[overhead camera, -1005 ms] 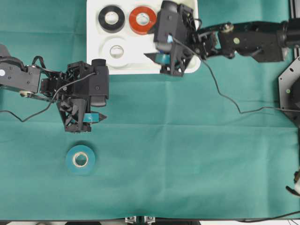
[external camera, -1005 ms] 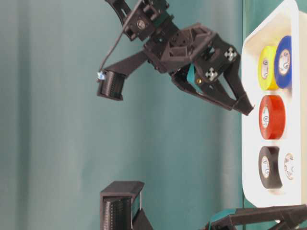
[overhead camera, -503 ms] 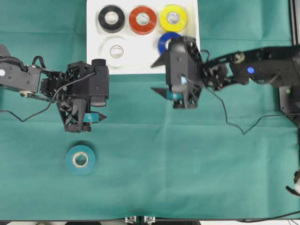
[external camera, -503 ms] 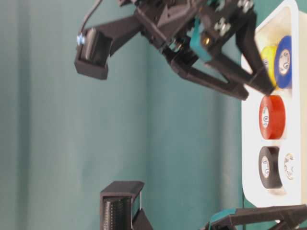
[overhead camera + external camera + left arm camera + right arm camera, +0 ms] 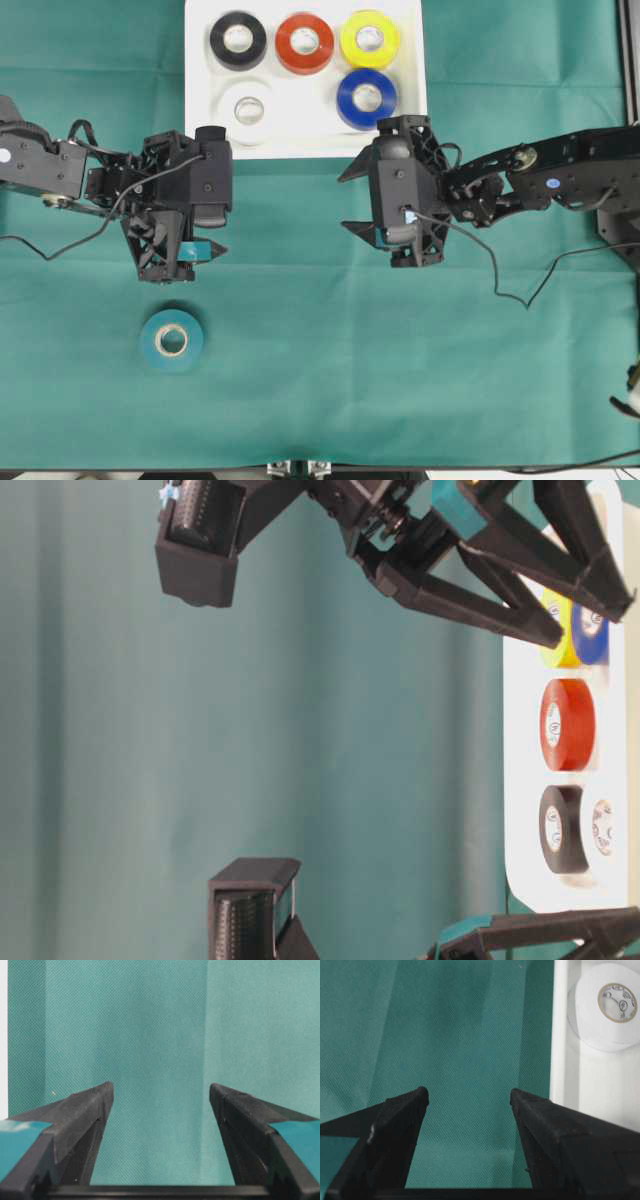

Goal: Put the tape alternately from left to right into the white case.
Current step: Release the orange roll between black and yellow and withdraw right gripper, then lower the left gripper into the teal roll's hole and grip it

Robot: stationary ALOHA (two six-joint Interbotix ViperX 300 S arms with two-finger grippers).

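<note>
Five glossy rolls are lying in the white case [image 5: 412, 110], the teal roll [image 5: 171, 341] is sitting on the green bench [image 5: 320, 400], and both claws, left claw [image 5: 213, 249] and right claw [image 5: 352, 200], are hanging open and empty, with no writing legible anywhere.

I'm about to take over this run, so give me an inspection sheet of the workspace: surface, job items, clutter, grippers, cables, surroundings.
Surface: green cloth, lightly creased.
Job's things: shallow white plastic tray at the top edge holds five glossy tape rolls: black, orange-red, yellow, blue, white. One slot-sized space beside the white roll is free. Teal roll lies flat on the cloth, outside the tray.
Clutter: nothing seen.
Grippers: left gripper open and empty, just above the teal roll in the overhead view; right gripper open and empty, just below the tray.
Cables: black cable loops over the cloth from the right arm; another trails from the left arm.
Surroundings: black mounting hardware at the right edge.
</note>
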